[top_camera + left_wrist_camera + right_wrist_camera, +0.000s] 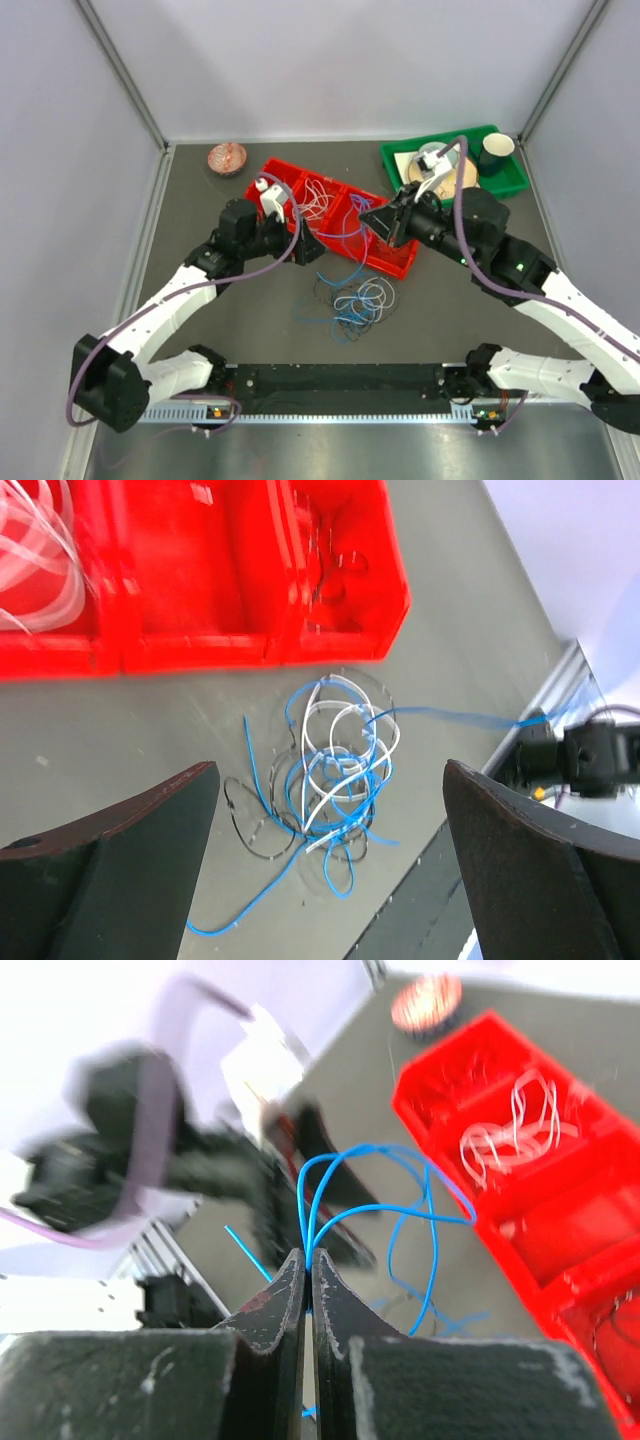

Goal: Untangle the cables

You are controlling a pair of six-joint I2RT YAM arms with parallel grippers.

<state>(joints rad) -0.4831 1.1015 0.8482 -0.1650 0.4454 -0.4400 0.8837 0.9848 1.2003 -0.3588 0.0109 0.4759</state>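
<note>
1. The right hand (pixel 308 1260) is shut tight, its two fingers pinching a blue cable (pixel 385 1195) at their tips.
2. That blue cable rises from the pinch in a few open loops, held above the counter (pixel 430 320). More blue strands trail down behind it.
3. In the top view the right hand sits over the near right end of the red tray (pixel 210 600), pointing left.
4. The left hand (pixel 327 780) is spread as wide as it goes and holds nothing.
5. It hangs above the counter just near of the red tray. In its own view, the loose cables (pixel 330 795) lie below and between its fingers (pixel 130 840).
6. Those cables form a small tangle of blue, white and black loops flat on the counter, close to the tray's near wall but apart from it.
7. One blue strand runs from the tangle off to the right in the left wrist view, and another curls out at the lower left.
8. A bunch of white cables (pixel 515 1125) lies inside one compartment of the red tray.
9. A green tray (pixel 510 180) with several items sits at the far right of the counter.
10. A round reddish thing (pixel 227 157) sits beyond the tray's far left corner.
</note>
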